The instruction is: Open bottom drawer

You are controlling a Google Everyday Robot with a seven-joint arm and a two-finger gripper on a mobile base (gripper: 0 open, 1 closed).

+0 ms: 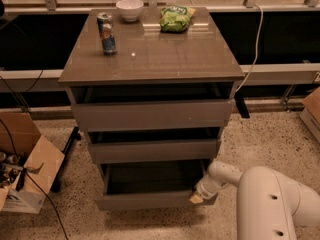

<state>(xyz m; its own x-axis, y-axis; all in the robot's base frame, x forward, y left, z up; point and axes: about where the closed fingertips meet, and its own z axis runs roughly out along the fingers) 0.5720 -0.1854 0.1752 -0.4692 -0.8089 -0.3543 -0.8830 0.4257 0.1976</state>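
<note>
The bottom drawer [150,200] is the lowest of three taupe-grey drawers in the cabinet. It stands pulled out, and its dark grey tray shows inside. My gripper [196,198] is at the right end of the drawer's front, at the top edge, with its tan fingertips against the panel. My white arm [270,204] reaches in from the lower right. The two drawers above are slightly open too.
On the cabinet top [150,54] stand a can [106,32], a white bowl [129,9] and a green bag [176,18]. An open cardboard box [22,169] with cables is on the floor at left. Another box [312,111] is at the right edge.
</note>
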